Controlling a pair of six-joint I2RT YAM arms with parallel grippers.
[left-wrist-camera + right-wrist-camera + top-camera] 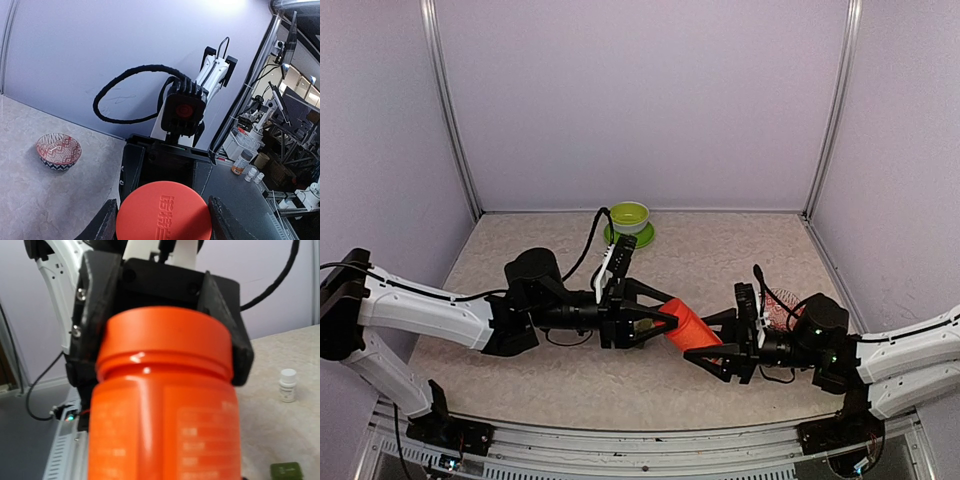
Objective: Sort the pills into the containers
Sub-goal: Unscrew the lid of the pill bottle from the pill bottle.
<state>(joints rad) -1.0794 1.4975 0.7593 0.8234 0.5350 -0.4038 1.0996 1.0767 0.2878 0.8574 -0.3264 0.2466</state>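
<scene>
You are working in a robotics lab, inside a small test booth. Plain lilac walls [640, 100] and aluminium corner posts [448, 110] close off a speckled table top [740, 240]. A white-and-black left arm [420, 310] and right arm [910, 350] are bolted to a metal rail [650, 445] at its near edge. Past the booth's open side, your left wrist view takes in a cluttered work area: dark metal frames [280, 125], cables, small bottles [242, 162] and a paper cup [261, 160].

red bottle [688, 325]: 1 | white bottle [288, 385]: 1 | bowls [629, 216] [58, 151]: 2 | container strip [286, 471]: 1
</scene>
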